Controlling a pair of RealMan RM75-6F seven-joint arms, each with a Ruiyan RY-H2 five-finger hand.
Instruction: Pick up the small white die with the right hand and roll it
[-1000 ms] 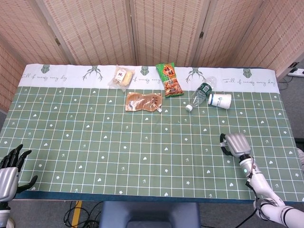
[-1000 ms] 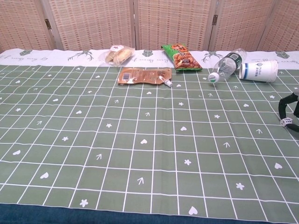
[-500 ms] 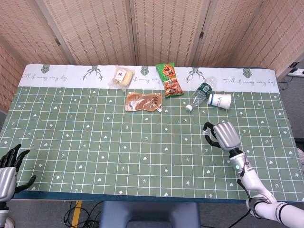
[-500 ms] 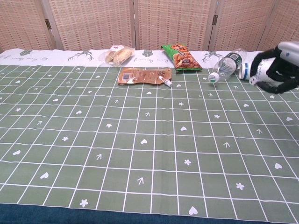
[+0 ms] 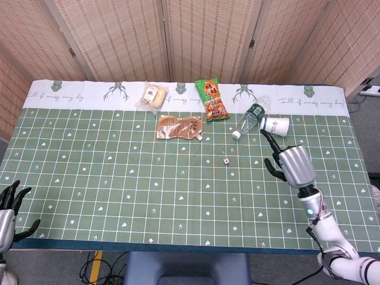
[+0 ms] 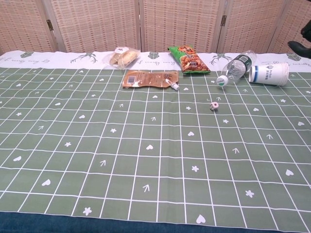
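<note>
The small white die (image 5: pixel 225 160) lies loose on the green checked cloth, right of centre; the chest view shows the die (image 6: pixel 213 106) just below the bottle cap. My right hand (image 5: pixel 289 163) hovers to the right of it, fingers spread, holding nothing. Only a dark fingertip (image 6: pixel 297 47) of that hand shows at the chest view's top right edge. My left hand (image 5: pixel 8 208) hangs open past the table's front left corner, empty.
Along the back lie a bread bag (image 5: pixel 152 96), a brown pouch (image 5: pixel 179 127), a green snack bag (image 5: pixel 212 99), a tipped water bottle (image 5: pixel 252 114) and a paper cup (image 5: pixel 275 125) on its side. The cup lies just behind my right hand.
My right hand rose from the front right, swung left, then released the die. The die now lies on the cloth left of the hand. The left hand shifted slightly left.
</note>
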